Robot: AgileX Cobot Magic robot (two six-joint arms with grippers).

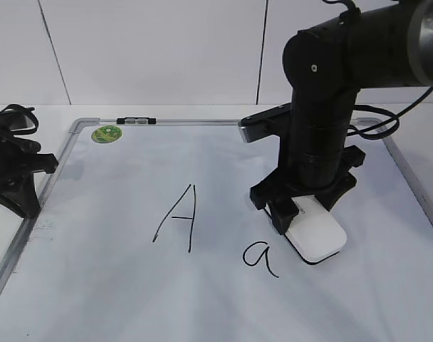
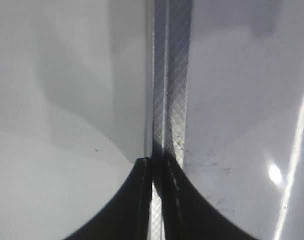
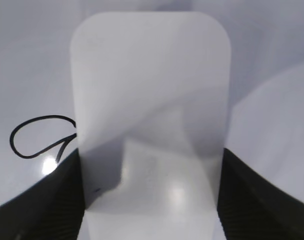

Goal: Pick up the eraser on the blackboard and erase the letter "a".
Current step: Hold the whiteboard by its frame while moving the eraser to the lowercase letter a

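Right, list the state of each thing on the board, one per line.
eraser: flat on the board, gripped by the right claw, beside the small "a"
small "a": unerased
capital "A": unerased
green magnet: stuck near the top edge
left claw: shut, empty

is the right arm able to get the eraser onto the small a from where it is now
Probably yes. The right gripper is clamped on the eraser, which sits just beside the letter "a" on the whiteboard, and nothing lies between them.

We saw bare whiteboard between the capital "A" and the left frame, where a gripper could pass. The eraser lay just right of the letter "a", blocking that side. The green magnet sat well apart at the top-left corner.
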